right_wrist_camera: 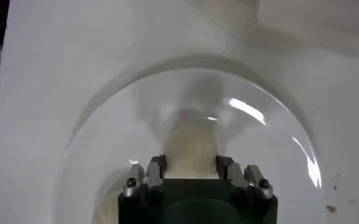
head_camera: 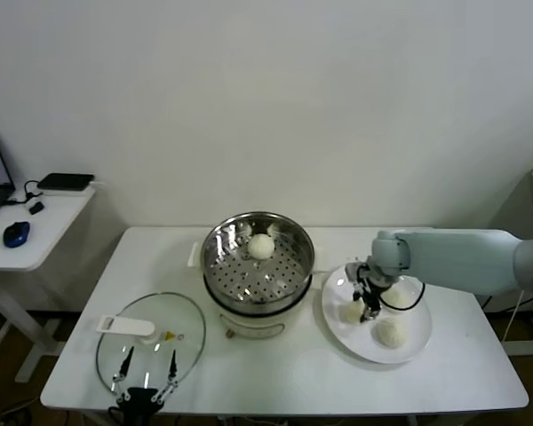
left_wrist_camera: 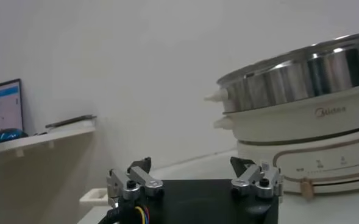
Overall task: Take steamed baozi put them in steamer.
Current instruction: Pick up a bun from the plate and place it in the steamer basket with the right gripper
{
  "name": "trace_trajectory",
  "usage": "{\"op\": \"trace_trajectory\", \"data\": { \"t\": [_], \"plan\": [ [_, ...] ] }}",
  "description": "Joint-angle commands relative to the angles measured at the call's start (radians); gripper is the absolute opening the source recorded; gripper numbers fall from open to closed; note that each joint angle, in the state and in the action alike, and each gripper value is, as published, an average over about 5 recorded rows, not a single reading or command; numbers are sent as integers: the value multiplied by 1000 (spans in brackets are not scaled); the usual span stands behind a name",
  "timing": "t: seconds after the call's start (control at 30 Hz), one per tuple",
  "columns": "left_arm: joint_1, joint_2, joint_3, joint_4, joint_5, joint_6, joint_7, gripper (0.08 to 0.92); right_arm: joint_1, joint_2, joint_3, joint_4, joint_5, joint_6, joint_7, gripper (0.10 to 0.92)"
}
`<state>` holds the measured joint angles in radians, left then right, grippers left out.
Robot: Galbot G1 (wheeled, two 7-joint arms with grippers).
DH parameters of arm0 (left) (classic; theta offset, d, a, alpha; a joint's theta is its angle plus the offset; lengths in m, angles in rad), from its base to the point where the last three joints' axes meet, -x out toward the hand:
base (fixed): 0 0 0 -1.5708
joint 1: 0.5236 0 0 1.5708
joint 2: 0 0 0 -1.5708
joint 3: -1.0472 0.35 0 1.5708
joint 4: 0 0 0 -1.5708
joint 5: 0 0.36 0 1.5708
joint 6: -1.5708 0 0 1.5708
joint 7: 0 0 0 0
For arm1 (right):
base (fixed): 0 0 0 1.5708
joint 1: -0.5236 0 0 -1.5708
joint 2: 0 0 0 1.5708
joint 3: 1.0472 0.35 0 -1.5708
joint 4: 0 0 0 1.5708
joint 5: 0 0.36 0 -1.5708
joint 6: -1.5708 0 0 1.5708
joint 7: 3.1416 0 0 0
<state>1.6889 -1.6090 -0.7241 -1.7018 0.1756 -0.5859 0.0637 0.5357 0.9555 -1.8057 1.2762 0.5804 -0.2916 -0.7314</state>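
Head view: on a white table (head_camera: 275, 373), the steamer (head_camera: 258, 263) stands at centre with one baozi (head_camera: 262, 246) already resting on its perforated floor. To the robot's right lies a white plate (head_camera: 419, 342) carrying three more buns. The right pincer (head_camera: 367, 300) is lowered over the plate's near-steamer side, directly at the leftmost bun (head_camera: 351, 311), with the other two buns just beside it toward the plate's middle and front. The steamer lies to the pincer's left, near but apart from the plate, so the loaded arm would need to travel left and over the rim. The right arm is plainly the nearer one. The left pincer (head_camera: 149, 380) hangs parked at the table's front edge, over a glass lid (head_camera: 151, 346).

Left wrist view: the left pincer (left_wrist_camera: 194, 176) has its fingers spread wide with nothing between them; the steamer's steel wall (left_wrist_camera: 301, 76) rises well off ahead on its white base.

Right wrist view: the right pincer (right_wrist_camera: 192, 167) straddles a bun (right_wrist_camera: 190, 146) on the plate (right_wrist_camera: 106, 140), one finger on each flank. The fingers stand apart around it; whether they actually press the dough cannot be told.
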Motion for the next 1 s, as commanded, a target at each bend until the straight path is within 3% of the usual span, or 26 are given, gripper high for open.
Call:
{"op": "trace_trajectory", "data": {
  "t": [0.03, 0.3, 0.5, 1.0],
  "plan": [
    [1, -9, -1, -4, 2, 2, 0, 823, 223, -11, -91, 118, 78, -3, -16, 560],
    [3, -12, 10, -9, 32, -1, 1, 823, 603, -12, -215, 306, 326, -25, -90, 560],
    [8, -11, 17, -19, 40, -1, 2, 823, 760, 43, -194, 363, 451, -48, -129, 560],
    [37, -4, 19, -46, 52, -7, -1, 823, 537, 369, 77, 171, 553, -173, -32, 560]
  ]
}}
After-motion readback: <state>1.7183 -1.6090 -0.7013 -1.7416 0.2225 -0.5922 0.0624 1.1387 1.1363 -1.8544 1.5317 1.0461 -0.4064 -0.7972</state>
